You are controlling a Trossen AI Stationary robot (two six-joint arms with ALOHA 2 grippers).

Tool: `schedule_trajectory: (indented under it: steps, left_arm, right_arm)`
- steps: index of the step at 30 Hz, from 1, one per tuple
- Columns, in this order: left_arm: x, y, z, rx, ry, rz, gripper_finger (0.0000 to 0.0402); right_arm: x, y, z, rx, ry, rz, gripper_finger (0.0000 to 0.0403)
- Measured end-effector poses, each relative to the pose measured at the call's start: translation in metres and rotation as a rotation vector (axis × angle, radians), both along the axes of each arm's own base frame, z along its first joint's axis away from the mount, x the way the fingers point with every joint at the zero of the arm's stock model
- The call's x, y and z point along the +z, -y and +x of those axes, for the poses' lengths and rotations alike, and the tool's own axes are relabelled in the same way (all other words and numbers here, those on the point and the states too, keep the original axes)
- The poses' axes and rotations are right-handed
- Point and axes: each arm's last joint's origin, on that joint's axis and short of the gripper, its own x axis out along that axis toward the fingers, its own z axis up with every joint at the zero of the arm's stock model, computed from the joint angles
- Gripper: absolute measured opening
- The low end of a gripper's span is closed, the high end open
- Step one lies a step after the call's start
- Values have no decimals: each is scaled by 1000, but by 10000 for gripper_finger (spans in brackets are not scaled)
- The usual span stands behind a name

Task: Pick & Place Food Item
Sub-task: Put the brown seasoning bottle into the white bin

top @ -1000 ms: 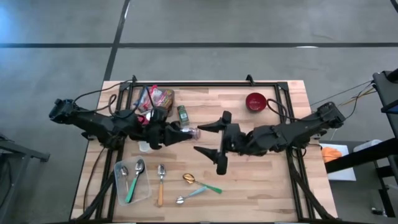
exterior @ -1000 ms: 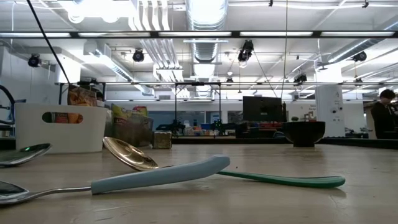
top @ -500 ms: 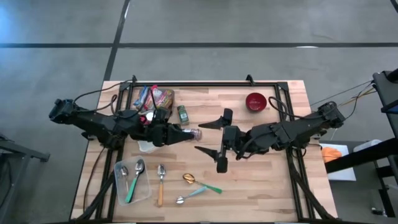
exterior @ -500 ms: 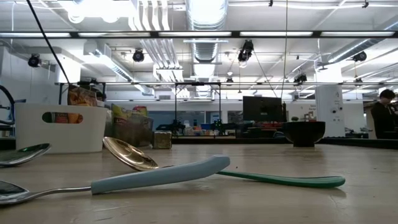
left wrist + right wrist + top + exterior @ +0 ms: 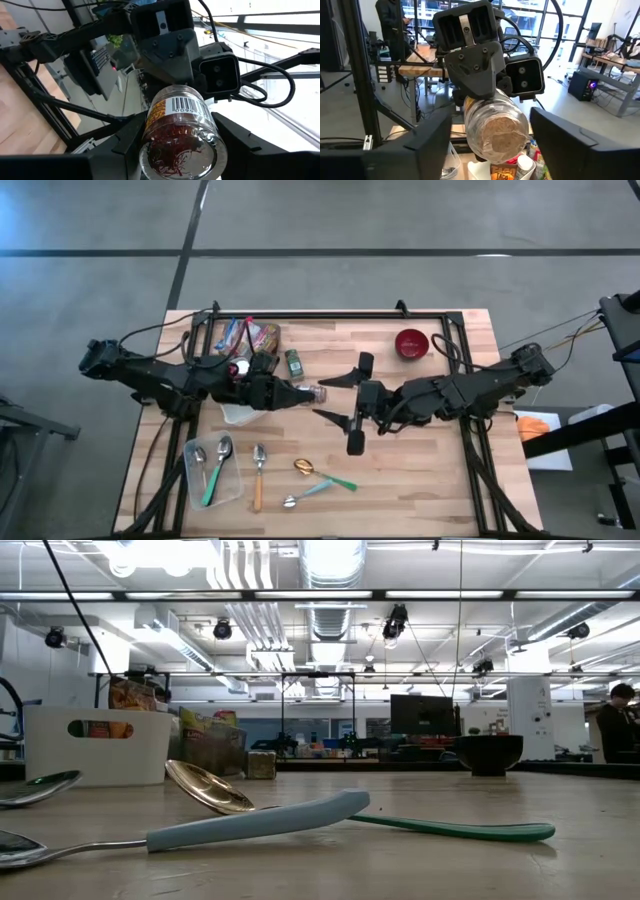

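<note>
Handing over spice jar mid-air above table; left gripper clamps jar's base end; right gripper fingers narrower than a second ago, not yet touching jar; both wrists rolled slightly; judgement: transfer imminent.

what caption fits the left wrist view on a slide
Left gripper holds a clear spice jar out toward the open right gripper facing it.
</note>
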Motion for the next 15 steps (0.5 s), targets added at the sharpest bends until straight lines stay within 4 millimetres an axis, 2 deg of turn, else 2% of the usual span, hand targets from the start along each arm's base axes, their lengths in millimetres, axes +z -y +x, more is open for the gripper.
schedule_trajectory:
  steps: [4, 8, 11, 15]
  left_arm:
    - [3, 0, 0, -9, 29, -4, 177]
    - [3, 0, 0, -15, 31, -5, 177]
    - [3, 0, 0, -22, 32, -4, 177]
    - [3, 1, -1, -42, 32, -5, 177]
  right_arm:
    - [0, 0, 0, 0, 0, -13, 202]
    - [1, 0, 0, -1, 1, -14, 173]
    - [1, 0, 0, 7, 2, -14, 175]
    - [1, -1, 0, 44, 4, 5, 208]
